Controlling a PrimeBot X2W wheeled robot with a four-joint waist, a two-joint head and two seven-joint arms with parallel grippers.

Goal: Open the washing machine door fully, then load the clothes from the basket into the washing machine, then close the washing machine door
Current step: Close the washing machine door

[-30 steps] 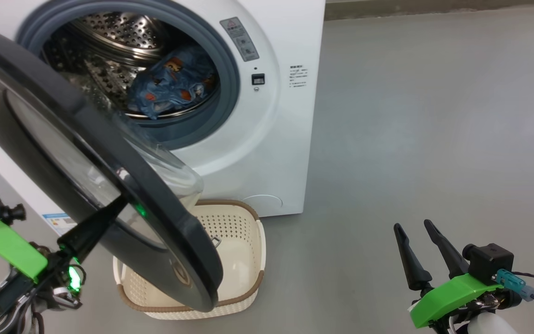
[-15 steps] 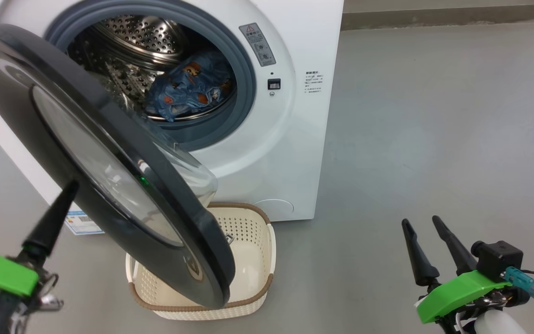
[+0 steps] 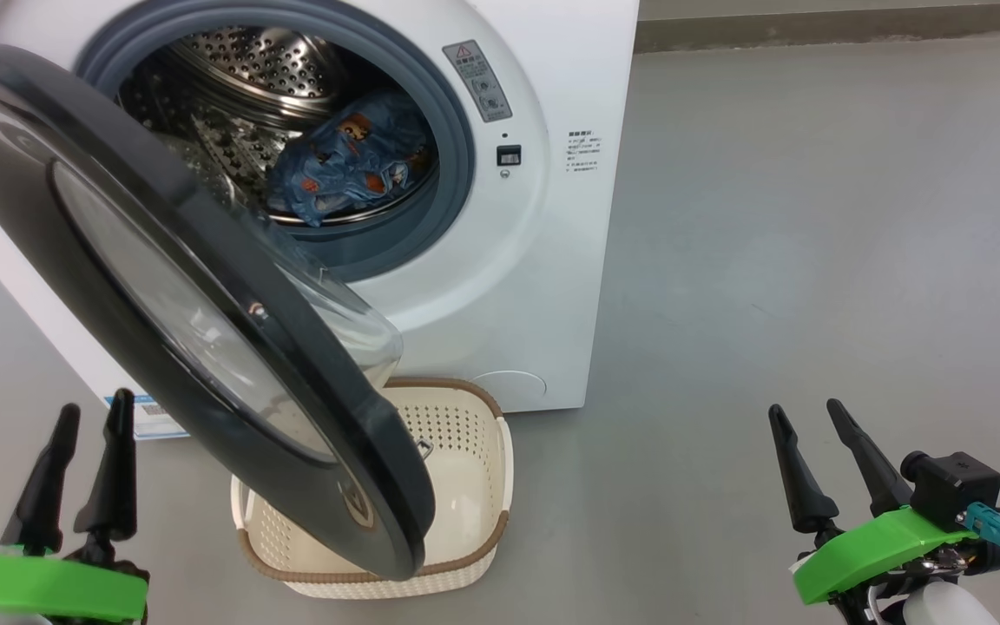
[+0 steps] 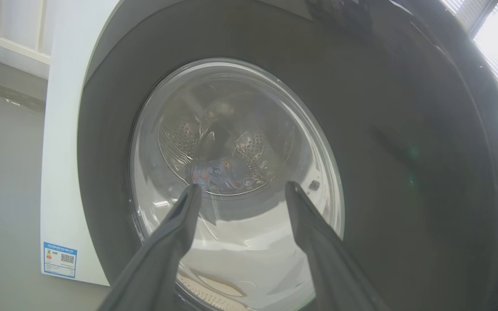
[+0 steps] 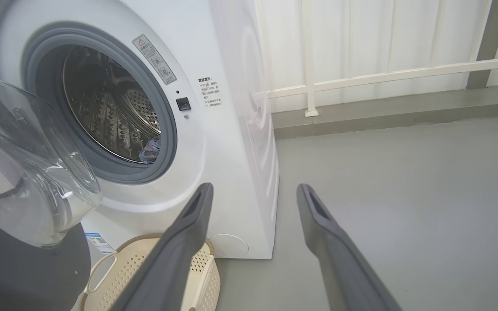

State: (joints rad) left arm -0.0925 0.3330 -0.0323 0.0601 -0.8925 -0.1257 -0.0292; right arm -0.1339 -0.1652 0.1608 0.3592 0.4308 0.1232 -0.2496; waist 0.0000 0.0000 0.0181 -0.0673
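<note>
Head view, near to far. At 8 o'clock is the left gripper (image 3: 95,406). A second ago its jaws were closed, with one dark finger laid on the door's outer face. Now the jaws stand wide and hold nothing, with both fingers pointing up, clear of the door on its 9 o'clock side. The lower frame edge cuts off its green wrist plate (image 3: 40,586).

At 4 o'clock the right gripper (image 3: 805,406) is unchanged: jaws wide, gripping nothing, fingers tilted toward 11 o'clock over the grey floor (image 3: 812,260).

The large round glossy black washing machine door (image 3: 187,304), with its bulging clear glass window, stands part-open from 10 to 6 o'clock. Its lower edge hides the 9 o'clock side of the small cream-white perforated plastic basket (image 3: 465,451) with a brown woven-look rim. The basket stands on the floor just before the big white front-loading washing machine (image 3: 552,286).

The soft blue clothes (image 3: 348,165), printed with orange-brown bear faces, lie inside the steel perforated drum (image 3: 248,61) at 12 o'clock, behind the grey rubber seal (image 3: 457,174).

Left wrist view: the left gripper (image 4: 244,186) faces the door glass, and the drum and clothes (image 4: 214,172) show through it dim and distorted.

Right wrist view: beyond the right gripper (image 5: 254,186), a sliver of the clothes (image 5: 149,151) shows past the seal.
</note>
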